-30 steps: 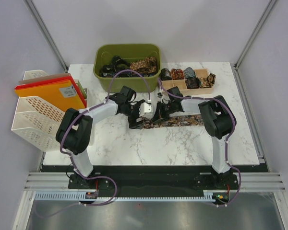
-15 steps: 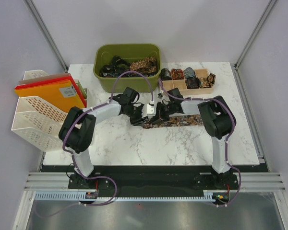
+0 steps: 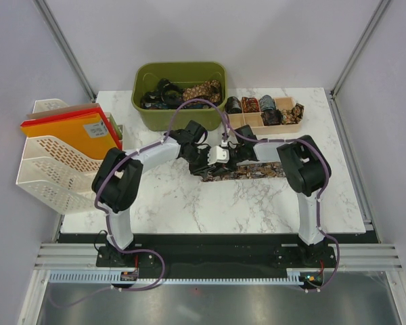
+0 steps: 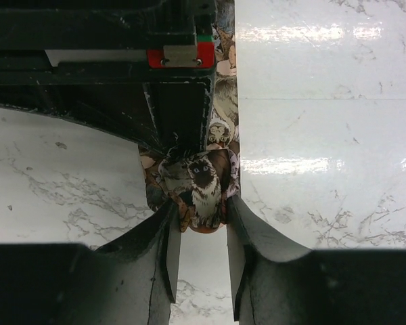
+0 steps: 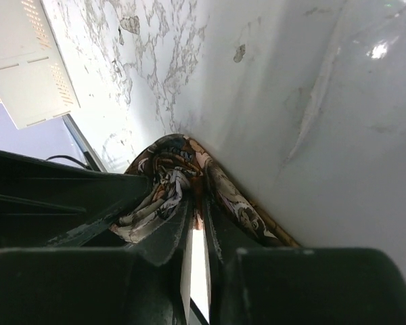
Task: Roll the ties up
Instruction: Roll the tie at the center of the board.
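1. The marbled bench (image 3: 243, 203) is carrying the work. The patterned tie (image 3: 257, 170) is lying flat across its middle, with its free length running toward the right side. This placement is probably leaving that length ready to feed a roll begun at the left end.
2. The left tool (image 4: 200, 210) is straddling the tie's turned-over left end. Its fingers are narrowed to the width of the small coil and are pressing on both of its flanks. This hold is probably keeping the first turns from springing open.
3. The right tool (image 5: 195, 203) is meeting the same end from the opposite side. Its jaws are standing only a slit apart, with a fold of fabric bunching at the tips. Whether that fold is actually being gripped cannot be told.
4. The white file rack (image 3: 47, 162) at the left edge is holding the orange folders (image 3: 74, 132) upright, apart from the work.
5. The wooden tray (image 3: 240, 122) at the far right is holding rolled ties (image 3: 266, 103), each in its own compartment. Its nearer left compartments are showing bare wood.
6. The green bin (image 3: 179, 118) at the far edge is holding loose ties (image 3: 203, 89), black and brown-patterned, in a tangle.
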Controlling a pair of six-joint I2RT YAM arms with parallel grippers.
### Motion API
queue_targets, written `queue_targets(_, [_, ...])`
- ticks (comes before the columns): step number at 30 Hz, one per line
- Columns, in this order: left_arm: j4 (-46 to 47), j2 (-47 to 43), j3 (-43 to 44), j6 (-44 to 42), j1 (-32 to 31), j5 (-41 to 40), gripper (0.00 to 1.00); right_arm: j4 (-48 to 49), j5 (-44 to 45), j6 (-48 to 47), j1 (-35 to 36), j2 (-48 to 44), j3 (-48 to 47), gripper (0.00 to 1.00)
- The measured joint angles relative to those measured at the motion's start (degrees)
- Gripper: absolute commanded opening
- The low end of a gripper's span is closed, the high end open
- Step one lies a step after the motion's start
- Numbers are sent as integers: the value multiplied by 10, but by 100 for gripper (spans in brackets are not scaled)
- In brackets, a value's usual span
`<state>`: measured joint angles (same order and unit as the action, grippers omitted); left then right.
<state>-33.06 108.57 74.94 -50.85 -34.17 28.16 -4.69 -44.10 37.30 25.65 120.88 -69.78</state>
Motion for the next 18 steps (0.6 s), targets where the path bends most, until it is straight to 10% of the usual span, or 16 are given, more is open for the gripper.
queue_targets(8, [-27,26,22,7,-4,-13,36,-54,-7,-19,-19,-16,-7,47])
queue_targets(18, [-35,42,41,7,-10,-16,37,-92,-15,-50,-37,-56,-7,56])
